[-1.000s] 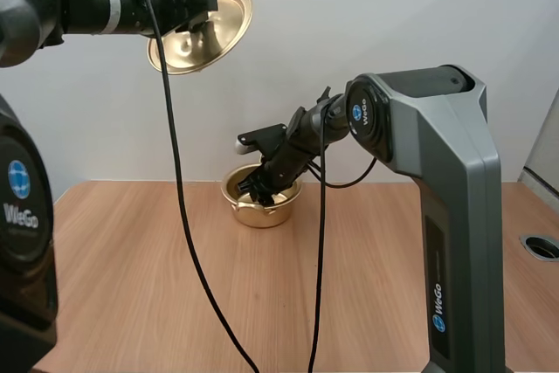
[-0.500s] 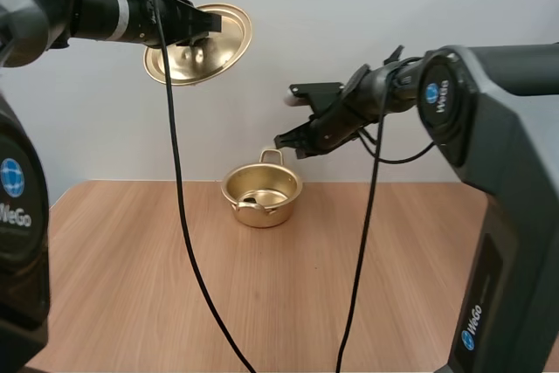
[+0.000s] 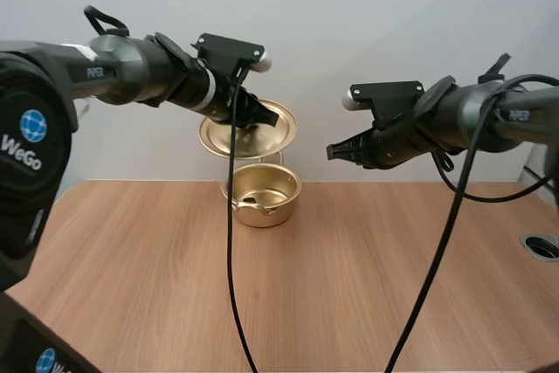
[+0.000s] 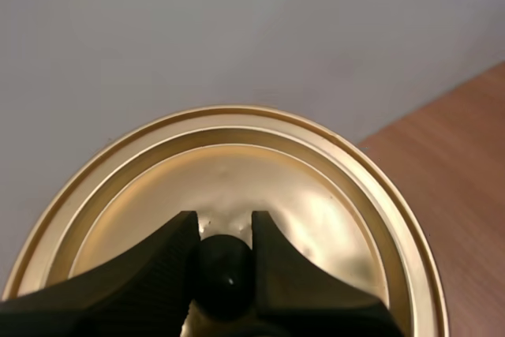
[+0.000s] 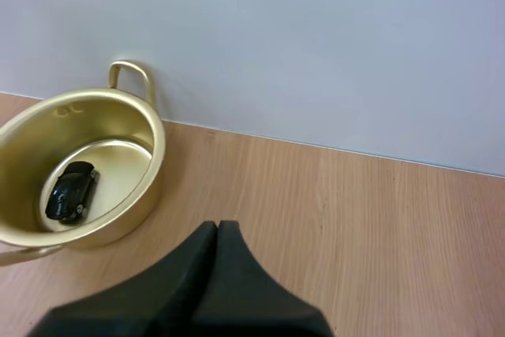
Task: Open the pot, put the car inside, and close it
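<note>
Left gripper [image 4: 225, 226] pinches one lid [image 4: 323, 195] over one pot [image 3: 265, 212] holding one car [image 5: 71, 192]; right gripper [image 5: 218, 232] closed, empty.

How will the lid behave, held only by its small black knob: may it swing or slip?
Probably stiff: the lid looks like thin pressed metal with ridged rings. It may pivot, since the left gripper pinches only the round, glossy knob. Likely light, so little strain on the grip.
</note>
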You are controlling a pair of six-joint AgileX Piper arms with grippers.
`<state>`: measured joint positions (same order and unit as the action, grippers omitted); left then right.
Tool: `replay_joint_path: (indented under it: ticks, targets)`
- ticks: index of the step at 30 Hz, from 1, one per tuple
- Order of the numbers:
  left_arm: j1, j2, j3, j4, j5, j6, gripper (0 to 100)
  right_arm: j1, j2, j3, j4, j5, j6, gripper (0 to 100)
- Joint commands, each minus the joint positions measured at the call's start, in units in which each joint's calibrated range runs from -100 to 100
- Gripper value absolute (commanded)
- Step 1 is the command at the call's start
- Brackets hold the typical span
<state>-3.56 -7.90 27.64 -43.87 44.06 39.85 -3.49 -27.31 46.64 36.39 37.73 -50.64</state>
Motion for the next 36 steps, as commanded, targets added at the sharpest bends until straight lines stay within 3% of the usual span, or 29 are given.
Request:
replay_joint_path:
  ticks: [1, 15, 25, 32, 34, 36]
  targets:
    - [-0.04, 2.9, 0.2, 0.2, -0.3, 0.1, 0, 0.0, -7.0, 2.4, -0.2, 0.5, 0.0, 0]
    - [-0.04, 14.6, -0.1, -2.1, -5.1, 5.0, 0, 0.0, -9.5, 4.1, -0.1, 6.5, 0.0, 0]
    - [-0.04, 19.1, -1.0, -14.3, -5.3, 14.5, 0, 0.0, -9.5, 4.2, -0.1, 7.2, 0.0, 0]
    - [-0.27, 19.9, -1.0, -15.3, -4.3, 16.5, 0, 0.0, -9.5, 4.2, -0.1, 7.2, 0.0, 0]
    - [-0.27, 19.9, -1.0, -15.0, -4.5, 16.5, 6, 0.0, -9.5, 4.2, -0.1, 7.2, 0.0, 0]
    - [-0.27, 19.9, -1.0, -14.1, -4.5, 16.5, 26, 0.0, -9.5, 4.2, -0.1, 7.2, 0.0, 0]
